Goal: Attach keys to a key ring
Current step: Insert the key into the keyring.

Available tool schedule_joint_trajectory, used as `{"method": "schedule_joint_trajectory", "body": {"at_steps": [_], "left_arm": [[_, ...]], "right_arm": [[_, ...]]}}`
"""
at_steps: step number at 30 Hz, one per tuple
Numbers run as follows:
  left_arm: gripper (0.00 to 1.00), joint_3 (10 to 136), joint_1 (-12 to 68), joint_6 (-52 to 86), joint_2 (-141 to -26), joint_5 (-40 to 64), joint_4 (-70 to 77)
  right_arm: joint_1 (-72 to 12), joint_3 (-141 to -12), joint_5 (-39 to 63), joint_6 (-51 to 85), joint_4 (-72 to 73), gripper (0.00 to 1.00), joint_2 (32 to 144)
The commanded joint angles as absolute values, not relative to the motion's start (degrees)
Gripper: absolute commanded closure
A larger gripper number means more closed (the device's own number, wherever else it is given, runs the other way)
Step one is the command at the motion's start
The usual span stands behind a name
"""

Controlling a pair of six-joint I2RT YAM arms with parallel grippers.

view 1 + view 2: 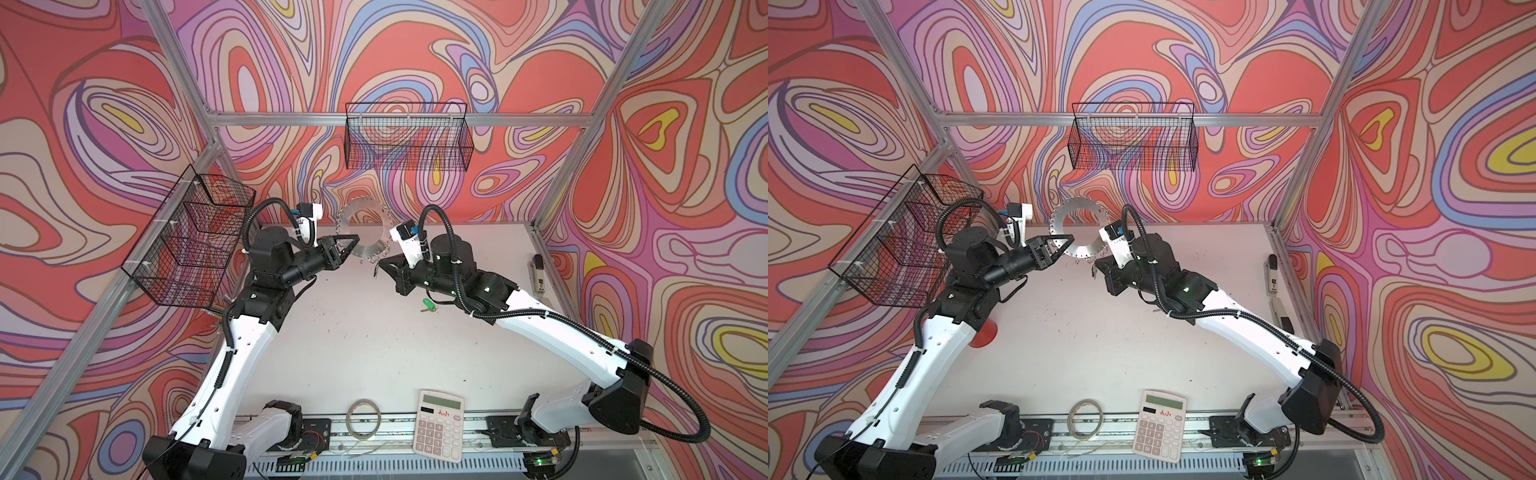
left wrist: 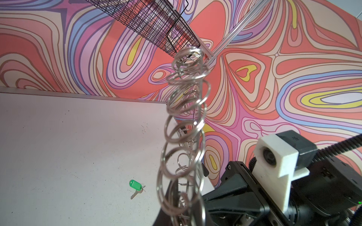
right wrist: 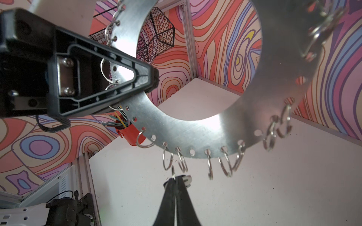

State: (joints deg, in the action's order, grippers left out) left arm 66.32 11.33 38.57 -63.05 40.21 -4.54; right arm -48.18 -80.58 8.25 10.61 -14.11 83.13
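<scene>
Left gripper (image 3: 154, 78) is clamped on the rim of the ring (image 3: 195, 135), holding it upright off the table (image 1: 353, 332) — stiff, slick sheet metal that would likely pivot in a light pinch, so a deep bite on the flat band suits it. Its clips (image 3: 209, 164) dangle loose just above the right gripper (image 3: 177, 181), which is pressed together on a small silver key (image 3: 187, 179). The green key (image 1: 427, 304) lies on the table, behind and below that gripper — light, hard, probably best pinched by the tag.

Wide bare table (image 1: 374, 340) centre; calculator (image 1: 440, 426) and thin hoop (image 1: 363, 402) along near edge, green-tagged key (image 1: 427, 304) beyond.
</scene>
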Motion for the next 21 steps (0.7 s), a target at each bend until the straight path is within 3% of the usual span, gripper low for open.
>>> {"method": "schedule_joint_trajectory", "body": {"at_steps": [1,21], "left_arm": [[1.0,67.0,11.6,38.1,-62.4,41.4,-2.8],[1.0,66.4,11.7,38.0,-61.6,41.6,-2.6]], "right_arm": [[-48.5,-82.2,8.8,11.1,-13.4,1.0,83.5],[-48.5,-83.1,8.1,12.3,-15.1,1.0,83.5]]}}
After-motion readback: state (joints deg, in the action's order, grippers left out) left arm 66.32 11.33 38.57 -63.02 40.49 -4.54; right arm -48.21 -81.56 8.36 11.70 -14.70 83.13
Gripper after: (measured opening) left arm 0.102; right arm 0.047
